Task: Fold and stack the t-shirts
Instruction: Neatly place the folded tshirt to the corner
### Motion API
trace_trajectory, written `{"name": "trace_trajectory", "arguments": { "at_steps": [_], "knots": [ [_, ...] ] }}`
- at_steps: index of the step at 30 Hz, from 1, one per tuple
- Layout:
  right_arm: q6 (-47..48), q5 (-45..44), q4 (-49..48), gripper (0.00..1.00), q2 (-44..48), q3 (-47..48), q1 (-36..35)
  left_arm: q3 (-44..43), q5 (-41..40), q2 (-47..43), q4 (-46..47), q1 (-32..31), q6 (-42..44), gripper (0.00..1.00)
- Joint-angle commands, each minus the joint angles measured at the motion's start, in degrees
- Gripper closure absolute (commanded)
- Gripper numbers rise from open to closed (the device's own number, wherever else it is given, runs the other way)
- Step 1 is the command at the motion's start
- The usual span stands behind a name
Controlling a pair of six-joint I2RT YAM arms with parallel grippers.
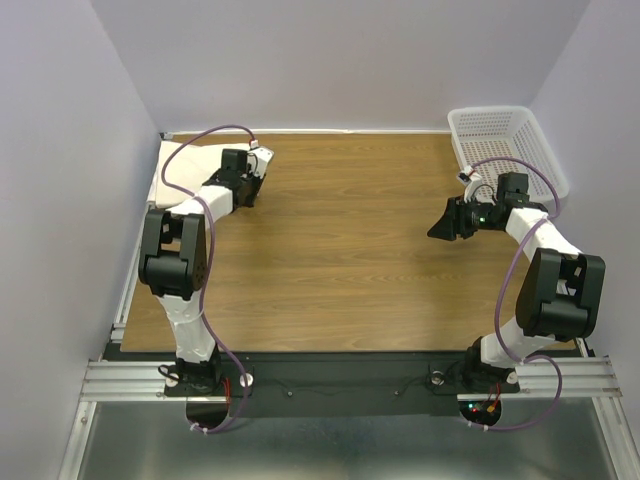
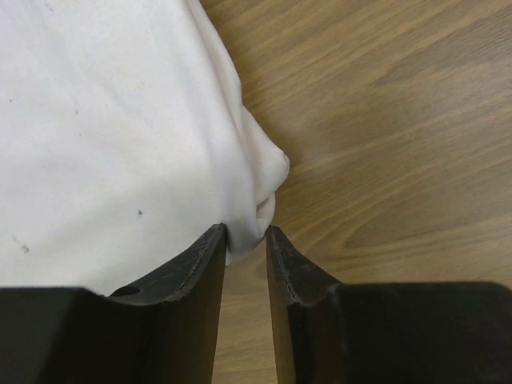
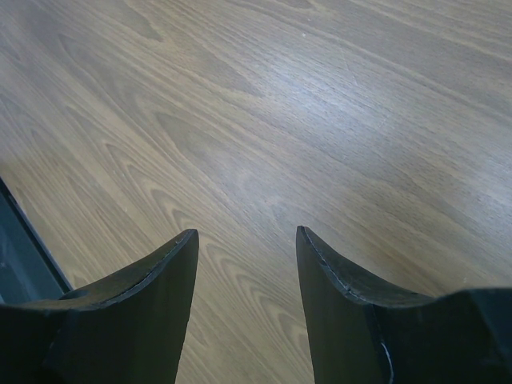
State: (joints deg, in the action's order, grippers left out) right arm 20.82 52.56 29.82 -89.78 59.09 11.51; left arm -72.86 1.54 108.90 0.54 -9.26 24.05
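A cream t-shirt (image 1: pixel 185 168) lies folded in the far left corner of the wooden table (image 1: pixel 350 250). In the left wrist view the cream t-shirt (image 2: pixel 104 128) fills the upper left, and its bunched corner rests between the tips of my left gripper (image 2: pixel 246 230). The jaws stand a little apart around that corner, open and not squeezing it. From above, the left gripper (image 1: pixel 248 192) hangs at the shirt's right edge. My right gripper (image 1: pixel 440 230) hovers open over bare wood at the right, and the right wrist view shows nothing inside the right gripper (image 3: pixel 246 232).
A white perforated basket (image 1: pixel 505 140) stands at the far right corner, just behind the right arm. Grey walls close in the table at the back and on both sides. A dark table edge (image 3: pixel 24 256) shows at the left of the right wrist view.
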Motion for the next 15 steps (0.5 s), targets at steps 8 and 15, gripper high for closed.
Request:
{"name": "trace_trajectory", "arguments": {
  "at_steps": [8,15],
  "knots": [
    [1.1,-0.1,-0.1,0.42,1.3,0.6,-0.5,5.1,-2.8,-16.8,5.9,0.2,-6.9,0.17],
    [1.5,-0.8,-0.1,0.42,1.8,0.4,-0.3,9.3,8.2,-27.9,8.4,11.1,-23.9,0.09]
  ]
}}
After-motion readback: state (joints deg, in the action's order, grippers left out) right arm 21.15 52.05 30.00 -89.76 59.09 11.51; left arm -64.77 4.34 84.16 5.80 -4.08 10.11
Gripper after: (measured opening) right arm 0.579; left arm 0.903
